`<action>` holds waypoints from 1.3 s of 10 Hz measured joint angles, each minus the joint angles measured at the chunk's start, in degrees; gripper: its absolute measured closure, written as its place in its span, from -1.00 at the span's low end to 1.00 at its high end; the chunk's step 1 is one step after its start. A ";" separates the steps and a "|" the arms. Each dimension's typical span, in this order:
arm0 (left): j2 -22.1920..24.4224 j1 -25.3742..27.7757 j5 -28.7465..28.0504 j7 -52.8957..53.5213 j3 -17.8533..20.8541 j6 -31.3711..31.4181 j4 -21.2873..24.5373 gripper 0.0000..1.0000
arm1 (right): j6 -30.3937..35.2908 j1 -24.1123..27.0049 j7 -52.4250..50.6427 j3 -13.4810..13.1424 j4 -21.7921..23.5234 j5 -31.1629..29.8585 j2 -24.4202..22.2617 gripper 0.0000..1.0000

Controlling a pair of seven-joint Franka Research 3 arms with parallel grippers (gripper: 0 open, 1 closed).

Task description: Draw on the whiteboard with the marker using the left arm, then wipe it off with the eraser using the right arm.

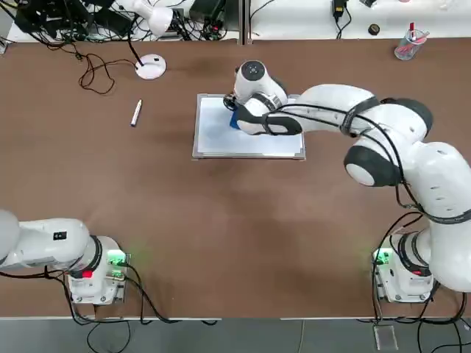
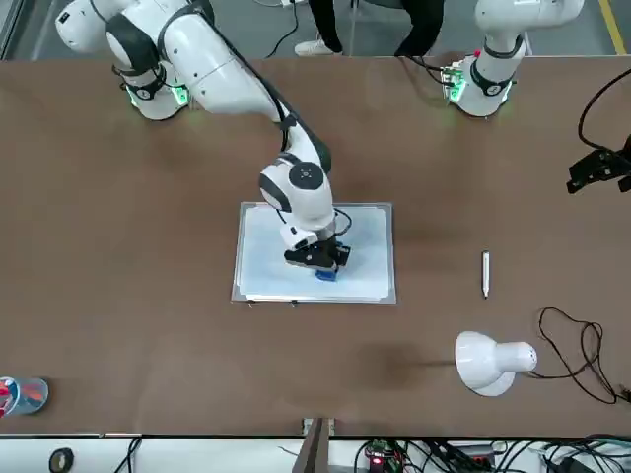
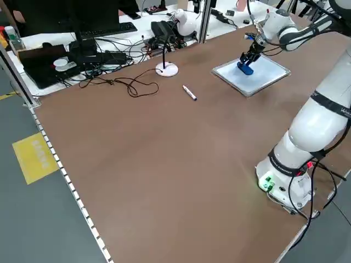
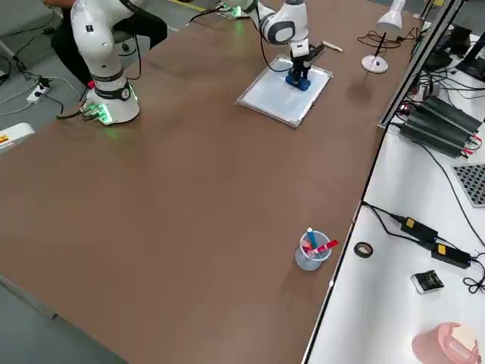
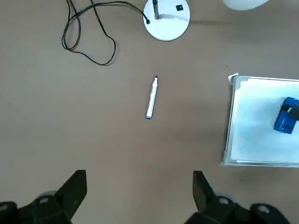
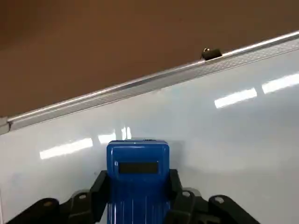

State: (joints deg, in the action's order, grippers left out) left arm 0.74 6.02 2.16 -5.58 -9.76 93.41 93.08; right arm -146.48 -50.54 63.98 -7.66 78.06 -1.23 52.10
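Top view: the brown table (image 1: 221,220) holds the whiteboard (image 1: 221,136). The marker (image 1: 136,112) lies left of it, pointing away from the robot.

Front view: the right gripper (image 2: 321,262) is clamped on the eraser (image 2: 326,273), on the whiteboard.

Left wrist view: the left gripper (image 5: 140,193) hangs with fingers apart.

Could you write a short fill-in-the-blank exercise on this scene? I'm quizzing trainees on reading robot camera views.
1. The right gripper is shut on the blue ____.
2. The eraser is held over the ____, inside its silver frame.
3. The marker lies on the bare ____, apart from the whiteboard and held by no gripper.
4. The left gripper, parked above the table, has its fingers ____.

Missing words: eraser; whiteboard; table; open
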 joint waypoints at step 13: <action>-0.03 -0.05 0.00 -0.14 0.00 0.00 0.03 -1.00 | 4.07 -4.98 7.54 -0.59 -4.66 -0.27 1.50 -0.10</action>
State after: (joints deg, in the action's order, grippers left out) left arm 0.71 5.97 2.16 -5.73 -9.76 93.41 93.11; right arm -142.41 -55.53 71.52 -8.25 73.39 -1.49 53.60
